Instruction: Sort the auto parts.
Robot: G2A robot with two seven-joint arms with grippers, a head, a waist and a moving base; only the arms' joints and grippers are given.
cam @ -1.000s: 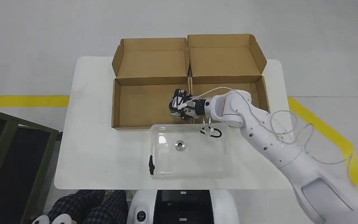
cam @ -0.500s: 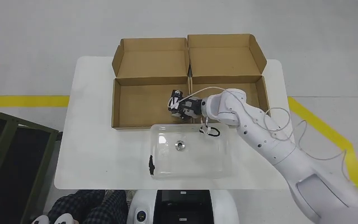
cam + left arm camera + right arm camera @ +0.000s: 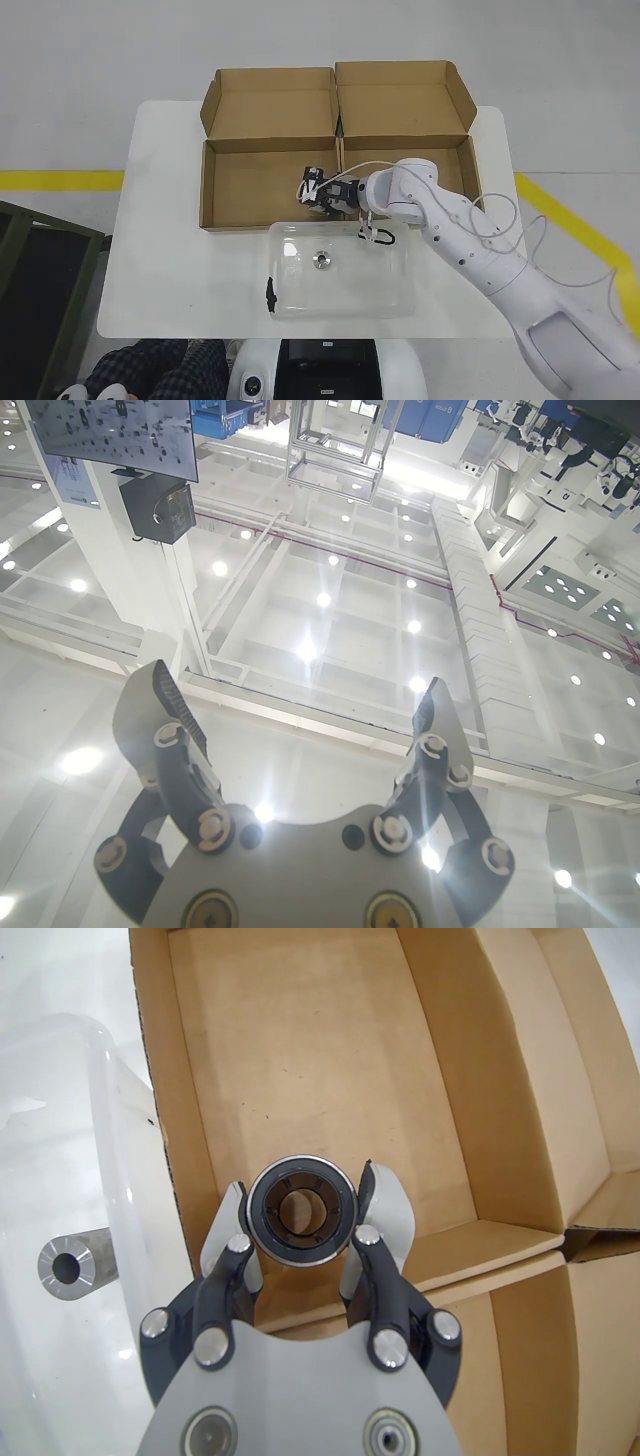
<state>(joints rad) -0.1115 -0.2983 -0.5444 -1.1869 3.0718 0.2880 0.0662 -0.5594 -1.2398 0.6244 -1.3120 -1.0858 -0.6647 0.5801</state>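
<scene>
Over a cardboard box (image 3: 250, 188) at the far edge of the desk (image 3: 160, 250), the right end effector (image 3: 303, 1184) clamps a bearing (image 3: 260, 1224); the left end effector (image 3: 297, 677) gapes apart.

— Glossy white arm (image 3: 470, 250), rounded segments, thin white cable (image 3: 365, 164) looped alongside?
— Yes; grey plate behind right gripper (image 3: 302, 1215), black linkages (image 3: 385, 1288), round silver screws (image 3: 239, 1243), white fingers (image 3: 395, 1210), dark pads (image 3: 366, 1183)

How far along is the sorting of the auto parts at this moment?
Done: nothing yet lies in the left box, whose floor is bare. In hand: the right hand grips a black bearing ring above that box. To do: a metal sleeve waits in the clear tray, a small black part at its edge.
</scene>
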